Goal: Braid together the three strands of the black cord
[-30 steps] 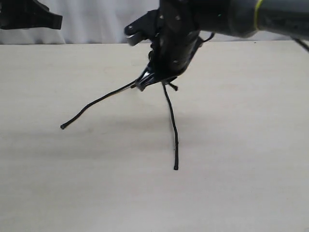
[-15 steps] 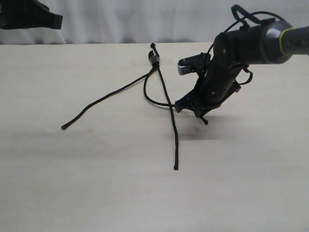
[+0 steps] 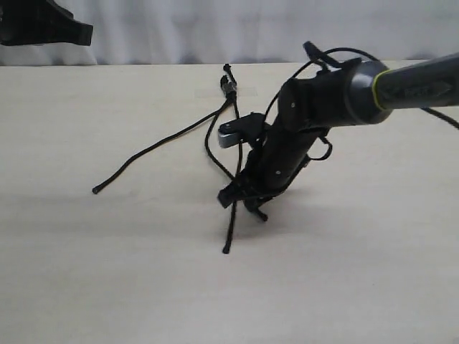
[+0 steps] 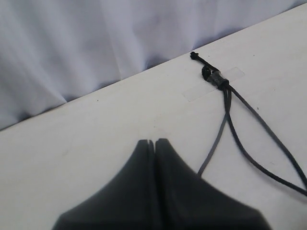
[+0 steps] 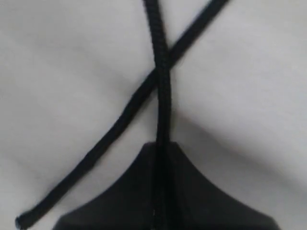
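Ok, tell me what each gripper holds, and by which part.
The right gripper is shut on one strand of the black cord, pinched apparently near its free tip. The left gripper is shut with nothing in it.

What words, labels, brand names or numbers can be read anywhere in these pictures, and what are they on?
None: no word, number, label or sign can be read in any view.
The dark robot arm with a yellow-green ring, the thin matte black cord, the pale wooden table, the white curtain and the clear tape patch all look unmarked.
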Robot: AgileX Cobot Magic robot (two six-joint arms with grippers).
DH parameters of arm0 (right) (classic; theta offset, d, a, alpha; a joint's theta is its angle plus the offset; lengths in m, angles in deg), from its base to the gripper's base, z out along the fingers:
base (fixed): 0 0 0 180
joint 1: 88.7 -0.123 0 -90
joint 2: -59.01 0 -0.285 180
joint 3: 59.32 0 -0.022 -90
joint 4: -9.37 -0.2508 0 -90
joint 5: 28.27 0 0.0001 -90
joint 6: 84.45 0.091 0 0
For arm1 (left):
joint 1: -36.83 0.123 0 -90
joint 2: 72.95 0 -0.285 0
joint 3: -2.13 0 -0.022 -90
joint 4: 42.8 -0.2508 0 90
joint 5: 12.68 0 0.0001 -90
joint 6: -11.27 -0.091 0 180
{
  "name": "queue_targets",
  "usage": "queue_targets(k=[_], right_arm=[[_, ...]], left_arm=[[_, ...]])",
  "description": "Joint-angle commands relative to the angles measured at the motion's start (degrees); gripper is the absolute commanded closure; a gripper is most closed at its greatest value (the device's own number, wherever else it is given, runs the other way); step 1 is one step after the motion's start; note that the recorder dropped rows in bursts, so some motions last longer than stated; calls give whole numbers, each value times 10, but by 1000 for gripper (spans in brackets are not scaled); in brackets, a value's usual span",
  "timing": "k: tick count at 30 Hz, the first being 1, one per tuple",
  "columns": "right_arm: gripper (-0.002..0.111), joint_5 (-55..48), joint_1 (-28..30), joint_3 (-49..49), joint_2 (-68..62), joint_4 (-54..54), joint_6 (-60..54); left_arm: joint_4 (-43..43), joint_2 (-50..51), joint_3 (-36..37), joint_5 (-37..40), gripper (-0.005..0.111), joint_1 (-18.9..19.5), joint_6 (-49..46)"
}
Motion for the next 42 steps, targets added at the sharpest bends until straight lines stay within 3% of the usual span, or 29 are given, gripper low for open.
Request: queue_targets(k=[1,7,14,21,29,31,34,36,39,42], right_arm=[[104,-9,-42,-3,12,-3,-27],[104,-3,-25,-22,122,35,-14],[104,19,78,-16,211,56,18],[104,111,177,62,156,54,28],[102,115,208,64,66,61,57],[86,117,208,64,56,61,58],[43,119,208,62,51,67,58],[32,116,208,56,59,73,47],[30,127,208,54,95,73,37],[40,142,208,54,142,73,37]], left_arm=[[4,-4,3,-9,107,1,5],[4,-4,3,-9,107,1,5],[8,-4,3,-7,107,1,5],[13,-4,3,-7,107,1,5],[14,-4,3,-7,107,1,5],[14,-4,3,-6,107,1,5],[19,-4,3,4,107,1,5],[21,0,3,10,107,1,5],[21,12,3,9,107,0,5],[23,35,2,10,107,-19,-9]])
